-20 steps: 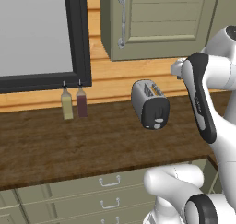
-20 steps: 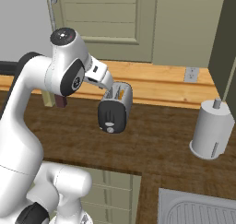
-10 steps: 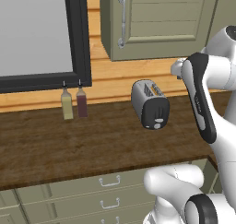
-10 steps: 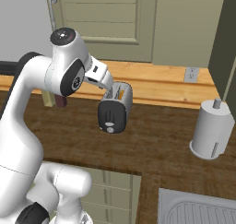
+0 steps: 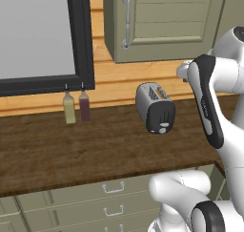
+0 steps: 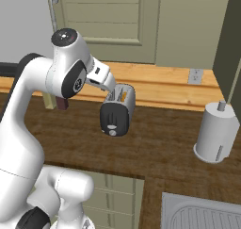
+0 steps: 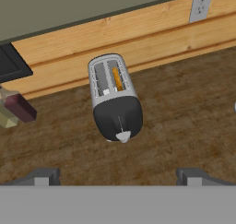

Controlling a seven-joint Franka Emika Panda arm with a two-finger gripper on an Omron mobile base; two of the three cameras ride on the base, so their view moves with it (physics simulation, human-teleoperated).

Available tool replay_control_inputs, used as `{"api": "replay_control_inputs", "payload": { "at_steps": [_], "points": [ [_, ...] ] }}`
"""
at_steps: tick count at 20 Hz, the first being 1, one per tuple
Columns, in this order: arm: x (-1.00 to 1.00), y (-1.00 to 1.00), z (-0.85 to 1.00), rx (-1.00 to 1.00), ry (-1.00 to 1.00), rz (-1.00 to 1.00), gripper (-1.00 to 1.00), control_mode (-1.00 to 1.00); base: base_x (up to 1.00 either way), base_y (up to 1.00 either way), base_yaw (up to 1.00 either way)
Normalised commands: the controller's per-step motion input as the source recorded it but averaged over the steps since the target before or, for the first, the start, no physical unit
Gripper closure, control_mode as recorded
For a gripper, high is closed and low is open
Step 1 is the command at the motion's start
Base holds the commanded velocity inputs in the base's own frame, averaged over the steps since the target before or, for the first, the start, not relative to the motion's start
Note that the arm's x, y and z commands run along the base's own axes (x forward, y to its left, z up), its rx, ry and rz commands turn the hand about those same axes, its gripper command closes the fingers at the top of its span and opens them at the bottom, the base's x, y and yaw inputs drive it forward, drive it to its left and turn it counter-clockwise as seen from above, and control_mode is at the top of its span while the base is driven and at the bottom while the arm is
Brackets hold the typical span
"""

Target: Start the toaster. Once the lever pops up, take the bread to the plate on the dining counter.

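The silver-grey toaster (image 5: 155,108) (image 6: 116,111) (image 7: 114,97) stands on the wood worktop near the back wall, its black end face turned toward me. A thin edge of the bread (image 7: 117,79) (image 6: 125,96) shows in one of its top slots. A pale knob (image 7: 123,136) sits low on the end face. My gripper (image 7: 117,178) hovers in front of and above the toaster, well clear of it, open wide with nothing between its fingertips (image 7: 44,177). The plate and the dining counter are out of view.
Two bottles (image 5: 69,108) (image 5: 84,106) stand against the wall left of the toaster, under a dark-framed window. A paper towel roll (image 6: 215,133) is on the right, with a sink (image 6: 202,214) near the front. A wall cabinet (image 5: 162,21) hangs overhead.
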Motion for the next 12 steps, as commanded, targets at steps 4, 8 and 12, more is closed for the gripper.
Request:
{"api": "replay_control_inputs", "payload": {
  "at_steps": [4,8,12],
  "points": [
    [0.00,0.00,0.00,0.00,0.00,0.00,-1.00,-1.00,0.00,0.00,0.00],
    [0.00,0.00,0.00,0.00,0.00,0.00,-1.00,-1.00,0.00,0.00,0.00],
    [0.00,0.00,0.00,0.00,0.00,0.00,-1.00,-1.00,0.00,0.00,0.00]
  ]
}}
